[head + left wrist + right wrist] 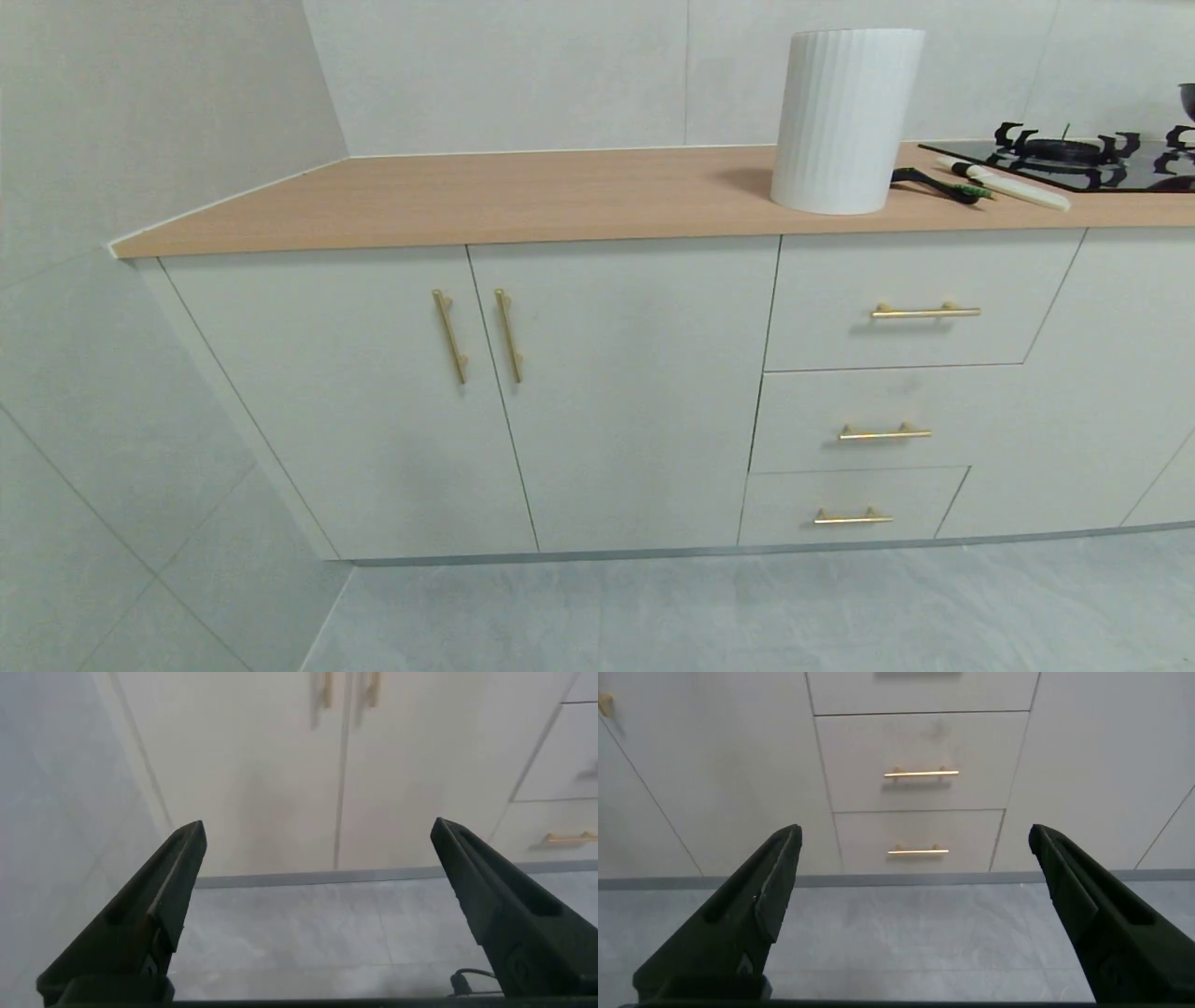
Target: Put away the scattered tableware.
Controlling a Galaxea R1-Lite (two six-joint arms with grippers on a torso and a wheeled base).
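Left end effector (316, 826): open, with 2 dark fingers spread wide and nothing between them. We see it low over the floor (299, 933), facing the cabinet doors.
Right end effector (913, 831): open and holding nothing, with 2 fingers set wide apart. It hangs over the floor, facing the lower drawers.
Cabinet doors: 2, side by side under the left part of the tabletop (523, 191). Both are closed.
Door handles: 2 gold vertical bars, left (450, 336) and right (509, 334), near each other on either side of the door seam.
Drawers: 3, stacked to the right of the doors, all closed.
Drawer handles: 3 gold horizontal bars: top (924, 311), middle (884, 432) and bottom (852, 517).
Holder (843, 117): 1 white ribbed cylinder, upright on the tabletop above the drawers.
Tableware: we count 2 pieces lying flat on the tabletop, between the holder and the hob (1083, 173).
Black-handled utensil (938, 185): 1, with a green part at its end, just beside the holder's base.
White-handled utensil (1008, 184): 1, lying along the hob's near edge. We cannot tell what kind it is.
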